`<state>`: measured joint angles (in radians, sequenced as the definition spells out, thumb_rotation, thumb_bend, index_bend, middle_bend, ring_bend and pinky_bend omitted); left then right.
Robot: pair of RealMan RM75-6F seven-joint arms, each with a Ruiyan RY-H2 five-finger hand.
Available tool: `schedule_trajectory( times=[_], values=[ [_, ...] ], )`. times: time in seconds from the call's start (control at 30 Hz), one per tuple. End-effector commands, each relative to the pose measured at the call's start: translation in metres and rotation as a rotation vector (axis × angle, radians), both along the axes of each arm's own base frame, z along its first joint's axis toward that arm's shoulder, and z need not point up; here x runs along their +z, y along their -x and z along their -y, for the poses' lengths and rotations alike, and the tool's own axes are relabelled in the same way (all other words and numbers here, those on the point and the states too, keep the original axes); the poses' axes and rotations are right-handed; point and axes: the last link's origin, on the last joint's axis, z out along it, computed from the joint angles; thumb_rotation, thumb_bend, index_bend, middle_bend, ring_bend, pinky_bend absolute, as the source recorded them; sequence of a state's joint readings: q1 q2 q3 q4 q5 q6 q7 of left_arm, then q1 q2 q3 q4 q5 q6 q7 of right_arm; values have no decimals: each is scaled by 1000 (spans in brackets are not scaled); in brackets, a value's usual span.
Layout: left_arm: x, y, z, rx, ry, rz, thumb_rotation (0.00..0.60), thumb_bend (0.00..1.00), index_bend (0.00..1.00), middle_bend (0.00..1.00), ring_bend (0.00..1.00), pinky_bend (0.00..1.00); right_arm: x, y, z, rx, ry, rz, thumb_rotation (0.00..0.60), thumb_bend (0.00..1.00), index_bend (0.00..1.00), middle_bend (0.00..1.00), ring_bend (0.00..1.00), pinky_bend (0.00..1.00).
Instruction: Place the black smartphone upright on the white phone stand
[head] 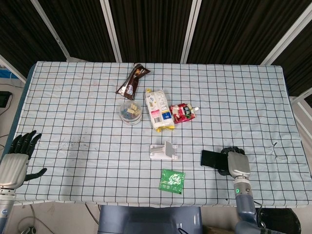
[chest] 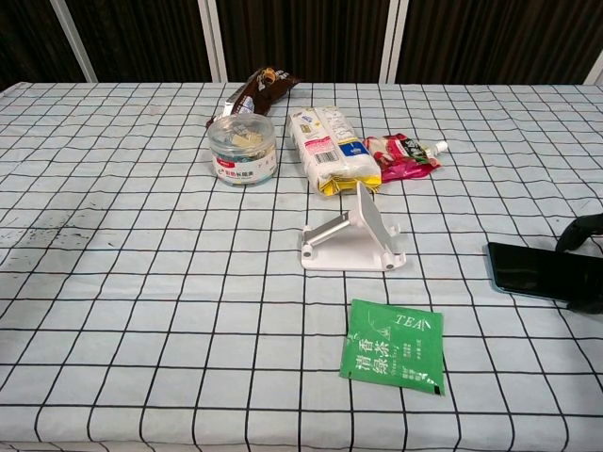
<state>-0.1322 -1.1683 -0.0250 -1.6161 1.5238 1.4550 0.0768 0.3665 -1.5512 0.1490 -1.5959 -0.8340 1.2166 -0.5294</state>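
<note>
The black smartphone (head: 212,158) (chest: 528,268) lies flat on the checked cloth, to the right of the white phone stand (head: 163,151) (chest: 353,240). The stand holds nothing, and its back plate leans up from the base. My right hand (head: 235,163) (chest: 579,232) covers the phone's right end. Its fingers curl down over the far edge and its thumb sits at the near edge, gripping the phone on the table. My left hand (head: 17,161) hangs open off the table's left front corner, seen only in the head view.
A green tea sachet (head: 172,181) (chest: 396,358) lies just in front of the stand. Behind the stand are a clear round jar (head: 130,112) (chest: 242,149), a yellow-white snack pack (head: 159,109), a red pouch (head: 183,112) and a brown wrapper (head: 132,81).
</note>
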Motion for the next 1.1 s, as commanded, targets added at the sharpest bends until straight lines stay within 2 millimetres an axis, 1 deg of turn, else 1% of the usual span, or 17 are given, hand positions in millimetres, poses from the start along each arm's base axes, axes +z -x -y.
schedule_trajectory(
  times=[0.03, 0.17, 0.27, 0.33, 0.4, 0.47, 0.53, 0.6, 0.7, 0.83, 1.1],
  values=[
    [0, 0, 0, 0, -1, 1, 600, 0, 0, 0, 0, 0, 0, 0, 0, 0, -1, -2, 600, 249, 375, 366, 150, 143],
    [1, 0, 0, 1, -2, 2, 600, 0, 0, 0, 0, 0, 0, 1, 0, -3, -3, 0, 600, 251, 375, 374, 171, 145],
    [0, 0, 0, 3, -1, 3, 600, 0, 0, 0, 0, 0, 0, 2, 0, -9, -6, 5, 600, 280, 397, 433, 254, 177],
    [0, 0, 0, 4, -1, 4, 600, 0, 0, 0, 0, 0, 0, 2, 0, -10, -8, 4, 600, 315, 439, 480, 315, 218],
    [1, 0, 0, 4, -3, 5, 600, 0, 0, 0, 0, 0, 0, 2, 0, -8, -9, 4, 600, 338, 474, 513, 354, 254],
    [1, 0, 0, 4, -4, 6, 600, 0, 0, 0, 0, 0, -1, 2, 0, -7, -11, 4, 600, 352, 507, 544, 394, 311],
    [1, 0, 0, 4, -4, 6, 600, 0, 0, 0, 0, 0, 0, 2, 0, -7, -10, 5, 600, 361, 544, 579, 443, 407],
    [1, 0, 1, 3, -5, 7, 600, 0, 0, 0, 0, 0, 0, 1, 0, -5, -8, 12, 600, 369, 562, 598, 465, 448],
    [1, 0, 1, 3, -6, 8, 600, 0, 0, 0, 0, 0, 1, 1, 1, -3, -5, 17, 600, 377, 587, 622, 490, 457],
    [1, 0, 1, 2, -8, 12, 600, 0, 0, 0, 0, 0, 4, -3, 1, 3, 0, 30, 600, 386, 617, 654, 523, 513],
    [2, 0, 1, 5, -9, 20, 600, 0, 0, 0, 0, 0, 15, -10, 0, 13, 24, 80, 600, 388, 627, 667, 538, 514]
  ],
)
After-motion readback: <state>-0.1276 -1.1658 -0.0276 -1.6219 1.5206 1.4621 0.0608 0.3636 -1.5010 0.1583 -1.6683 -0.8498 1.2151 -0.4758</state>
